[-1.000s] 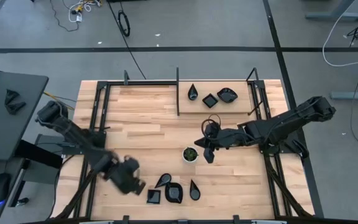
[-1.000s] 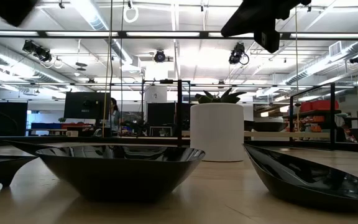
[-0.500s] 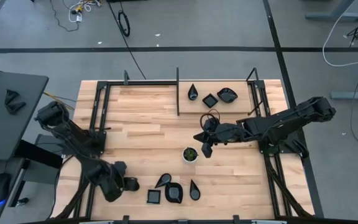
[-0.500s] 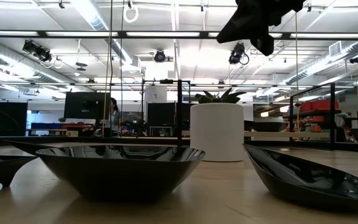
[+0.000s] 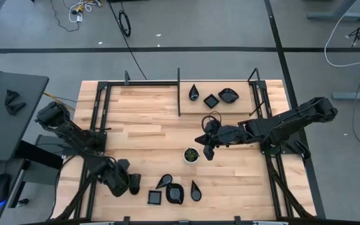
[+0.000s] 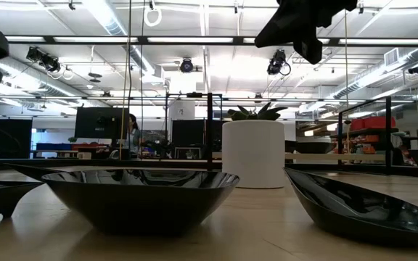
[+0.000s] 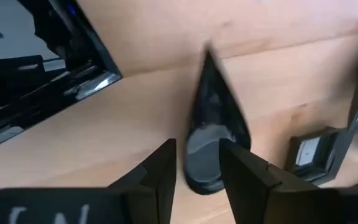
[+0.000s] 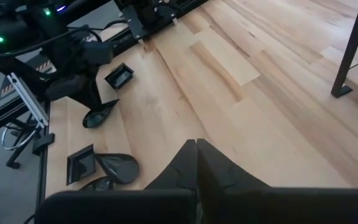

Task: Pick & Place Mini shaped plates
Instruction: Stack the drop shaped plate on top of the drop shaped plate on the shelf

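Observation:
Several glossy black mini plates rest on their bases on the wooden table. Near the front edge lie a teardrop [image 5: 163, 181], a square [image 5: 154, 197], a rounded one [image 5: 175, 194] and a second teardrop [image 5: 195, 190]. By the far edge lie a teardrop [image 5: 194, 93], a square [image 5: 211, 100] and a leaf [image 5: 228, 95]. My left gripper [image 5: 135, 183] is open, low at the near left, pointing at another teardrop, which lies right under it, mostly hidden in the high view. My right gripper [image 5: 206, 152] is shut and hangs in the air above the table's middle.
A small white cup with a green plant [image 5: 191, 154] stands just left of my right gripper. A black frame [image 5: 179, 84] with upright posts borders the far edge and both sides. Bare wood [image 5: 142, 131] spreads over the table's left middle.
My left gripper drew back toward the table's near left corner, then came back toward the near teardrop plate and now sits lower. My right gripper barely moved. No plate has moved.

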`<state>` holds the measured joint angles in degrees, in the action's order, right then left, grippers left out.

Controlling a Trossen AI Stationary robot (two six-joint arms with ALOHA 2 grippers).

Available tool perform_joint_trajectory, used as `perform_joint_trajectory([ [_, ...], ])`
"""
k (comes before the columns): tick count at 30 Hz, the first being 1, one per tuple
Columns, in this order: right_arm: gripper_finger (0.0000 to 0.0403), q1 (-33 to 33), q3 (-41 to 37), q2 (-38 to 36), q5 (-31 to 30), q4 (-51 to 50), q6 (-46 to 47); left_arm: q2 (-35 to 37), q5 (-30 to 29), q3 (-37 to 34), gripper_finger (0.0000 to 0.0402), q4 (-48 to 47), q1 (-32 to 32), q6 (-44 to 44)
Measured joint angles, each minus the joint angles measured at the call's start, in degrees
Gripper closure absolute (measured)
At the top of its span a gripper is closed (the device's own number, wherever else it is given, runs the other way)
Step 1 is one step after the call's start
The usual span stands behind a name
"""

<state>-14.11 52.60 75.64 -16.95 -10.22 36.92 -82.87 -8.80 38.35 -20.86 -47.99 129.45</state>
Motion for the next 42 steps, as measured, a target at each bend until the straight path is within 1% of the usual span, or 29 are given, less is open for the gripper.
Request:
perform_joint_trajectory([
  [5, 0.0399, 0.02, 0.00, 0.00, -0.02, -0.02, -0.80, 0.00, -0.25, 0.00, 0.0287, -0.06, -0.59, -0.35],
  [8, 0.0399, 0.02, 0.00, 0.00, -0.04, -0.02, -0.95, 0.00, -2.43, 0.00, 0.0297, -0.07, -0.63, -1.85],
  [11, 0.0399, 0.02, 0.00, 0.00, -0.04, -0.02, -0.94, 0.00, -3.93, 0.00, 0.0316, -0.34, -0.61, -2.62],
  [18, 0.0399, 0.04, 0.00, 0.00, -0.07, -0.04, -0.98, -2.29, -4.04, -0.01, 0.0361, 0.17, -0.63, -3.83],
  [21, 0.0399, 0.02, 0.00, 0.00, -0.09, -0.07, -1.00, -2.73, -4.15, -0.02, 0.0362, 0.69, -0.61, -5.27],
  [27, 0.0399, 0.04, 0.01, 0.00, -0.13, -0.04, -1.41, -2.73, -4.64, -0.02, 0.0331, 0.69, -0.61, -6.91],
  [30, 0.0399, 0.04, 0.02, 0.00, -0.15, -0.07, -1.41, -2.73, -5.32, -0.02, 0.0329, 0.55, -0.39, -7.60],
  [32, 0.0399, 0.04, 0.02, 0.00, -0.15, -0.09, -1.41, -2.73, -6.36, -0.02, 0.0341, 0.55, -0.33, -7.78],
  [36, 0.0399, 0.04, 0.02, 0.00, -0.15, -0.09, -1.46, -2.73, -6.69, -0.02, 0.0387, 0.50, -0.33, -8.24],
  [37, 0.0399, 0.04, 0.02, 0.00, -0.15, -0.10, -1.55, -2.73, -6.73, -0.02, 0.0393, 0.52, -0.33, -8.49],
  [42, 0.0399, 0.04, 0.02, -1.40, -0.14, -1.22, -2.06, -1.99, -5.14, 0.17, 0.0396, 0.43, -0.33, -8.85],
])
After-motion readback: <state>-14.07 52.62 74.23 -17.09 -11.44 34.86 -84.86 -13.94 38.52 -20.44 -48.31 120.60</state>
